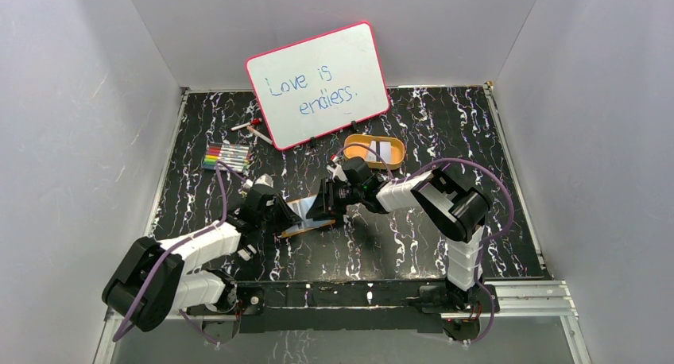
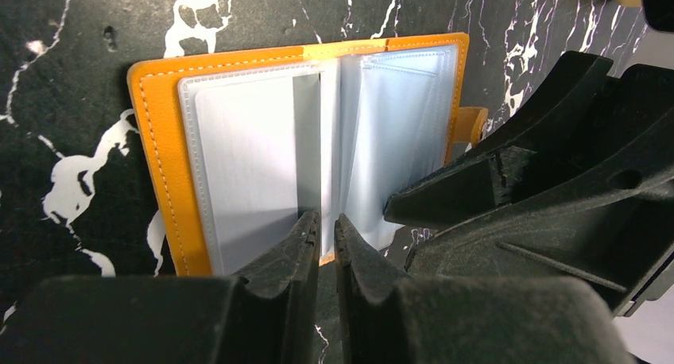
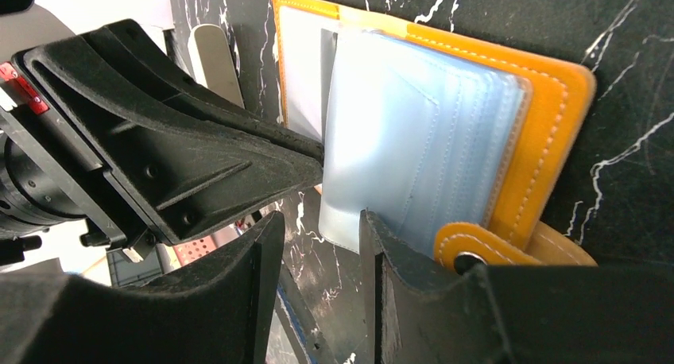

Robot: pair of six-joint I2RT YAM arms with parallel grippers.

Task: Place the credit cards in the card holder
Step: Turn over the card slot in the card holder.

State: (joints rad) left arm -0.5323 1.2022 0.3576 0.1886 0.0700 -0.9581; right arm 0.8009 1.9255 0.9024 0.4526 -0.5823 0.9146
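The card holder (image 2: 153,149) lies open on the black marbled table, orange cover down and clear sleeves (image 3: 413,133) up. A whitish credit card (image 2: 254,157) with a grey stripe sits in its left sleeve. My left gripper (image 2: 327,237) is at the holder's near edge, jaws closed to a thin slit at the spine of the sleeves. My right gripper (image 3: 322,241) faces it from the other side, open, one finger (image 3: 381,253) against the sleeves' corner by the snap tab. In the top view both grippers, left (image 1: 278,214) and right (image 1: 326,203), meet over the holder (image 1: 300,222). Another credit card (image 1: 388,151) lies in the tray.
An orange oval tray (image 1: 358,146) stands behind the right gripper. A pink-framed whiteboard (image 1: 318,84) leans on the back wall. Coloured markers (image 1: 226,156) lie at the left and a pen (image 1: 250,126) lies near the board. Grey walls close in three sides.
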